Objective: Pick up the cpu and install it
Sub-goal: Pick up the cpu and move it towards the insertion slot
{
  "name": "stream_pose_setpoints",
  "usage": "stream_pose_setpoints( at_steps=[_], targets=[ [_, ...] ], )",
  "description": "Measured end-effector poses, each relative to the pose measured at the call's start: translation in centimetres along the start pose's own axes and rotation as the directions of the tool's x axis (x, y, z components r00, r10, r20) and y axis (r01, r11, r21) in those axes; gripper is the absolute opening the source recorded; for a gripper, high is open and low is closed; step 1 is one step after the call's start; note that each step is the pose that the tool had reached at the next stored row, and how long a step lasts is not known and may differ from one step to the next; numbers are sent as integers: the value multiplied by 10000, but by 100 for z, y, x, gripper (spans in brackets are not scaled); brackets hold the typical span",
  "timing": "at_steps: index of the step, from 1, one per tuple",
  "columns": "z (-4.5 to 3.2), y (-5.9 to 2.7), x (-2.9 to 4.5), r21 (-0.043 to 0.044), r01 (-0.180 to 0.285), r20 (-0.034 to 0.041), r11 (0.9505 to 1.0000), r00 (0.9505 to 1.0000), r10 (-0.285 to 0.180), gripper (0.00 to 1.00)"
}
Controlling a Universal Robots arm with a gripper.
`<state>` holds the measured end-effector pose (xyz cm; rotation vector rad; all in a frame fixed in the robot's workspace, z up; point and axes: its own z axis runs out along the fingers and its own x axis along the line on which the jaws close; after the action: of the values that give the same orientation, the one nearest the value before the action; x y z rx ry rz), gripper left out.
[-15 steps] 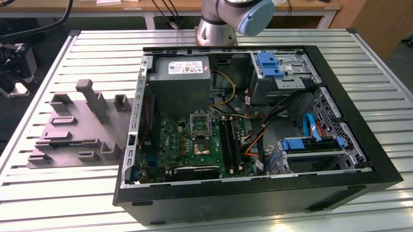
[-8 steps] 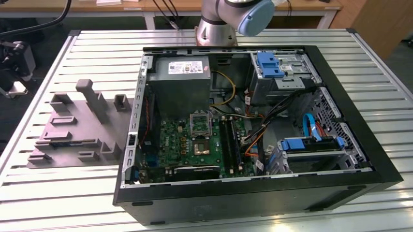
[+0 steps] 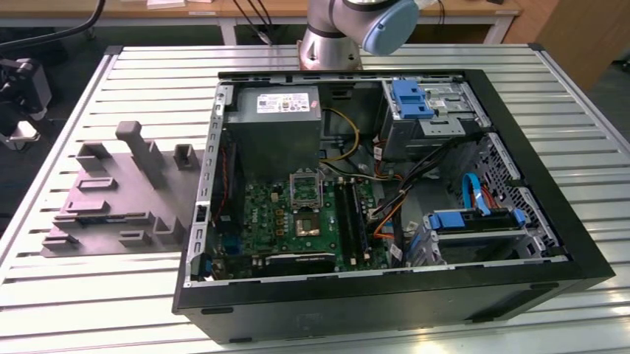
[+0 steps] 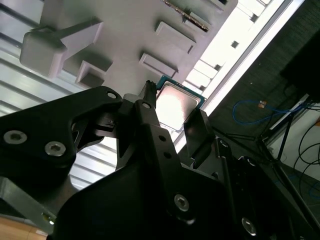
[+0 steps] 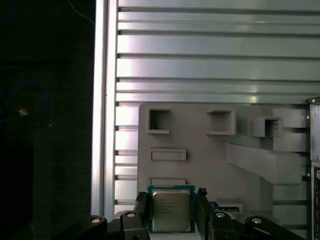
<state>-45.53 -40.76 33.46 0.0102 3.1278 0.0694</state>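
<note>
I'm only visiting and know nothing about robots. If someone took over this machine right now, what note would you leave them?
Gripper: shut on the cpu, with a finger at each of two opposite sides, seen in both wrist views.
Cpu: held in the air above the grey tray. The tray lies on the slatted table, beside the open computer case, on the exterior view's left.
Done: the pick-up.
Left: the install. The cpu is not yet at the green circuit board inside the case.
</note>
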Motion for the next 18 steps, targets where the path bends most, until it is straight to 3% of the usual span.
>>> stream_pose_setpoints(
  at_steps=[18],
  targets=[
    [-69, 4, -1, 0, 0, 0, 10000, 10000, 0, 47]
  ],
)
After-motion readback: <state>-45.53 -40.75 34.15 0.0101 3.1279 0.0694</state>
